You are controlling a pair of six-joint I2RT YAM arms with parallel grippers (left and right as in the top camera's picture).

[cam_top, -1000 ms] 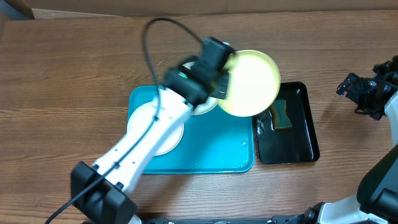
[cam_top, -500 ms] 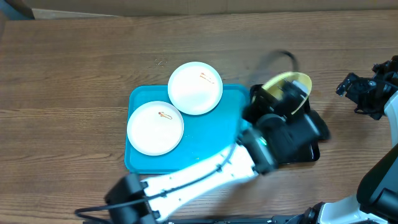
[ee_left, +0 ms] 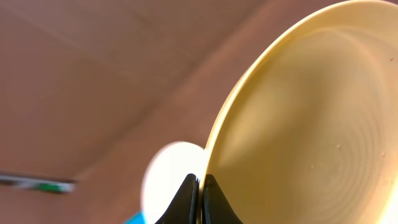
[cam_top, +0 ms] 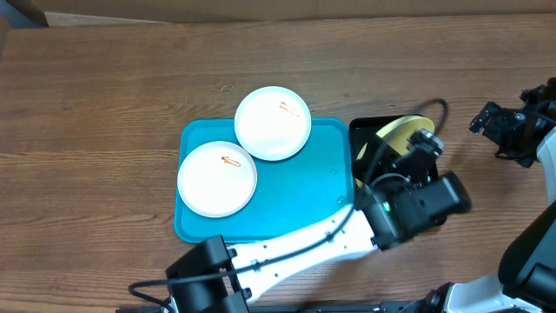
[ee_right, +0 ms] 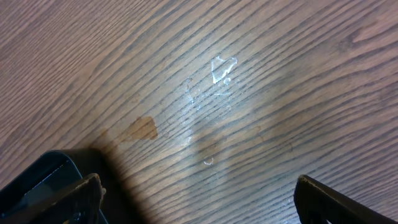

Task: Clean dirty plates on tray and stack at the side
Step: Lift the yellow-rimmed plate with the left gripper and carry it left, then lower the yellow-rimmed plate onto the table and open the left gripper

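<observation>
Two white plates, each with a small orange-red smear, rest on the turquoise tray (cam_top: 295,204): one (cam_top: 217,178) at its left, the other (cam_top: 273,123) overhanging its far rim. My left gripper (ee_left: 200,199) is shut on the rim of the pale yellow-green plate (ee_left: 311,130) and holds it on edge over the black tray (cam_top: 365,130); overhead, the plate (cam_top: 395,132) shows above the left wrist (cam_top: 417,200). One white plate (ee_left: 171,180) shows blurred behind the fingers. My right gripper (cam_top: 508,130) is open and empty over the table at the far right.
The narrow black tray sits just right of the turquoise tray, mostly covered by my left arm. A corner of it (ee_right: 37,186) shows in the right wrist view, beside a small wet patch (ee_right: 211,81) and a brown stain (ee_right: 142,129) on the wood.
My left arm has swung the yellow-green plate from above the tray's far edge rightward and toward me over the black tray, tilting it on edge. Both white plates are uncovered. The right arm has not moved.
</observation>
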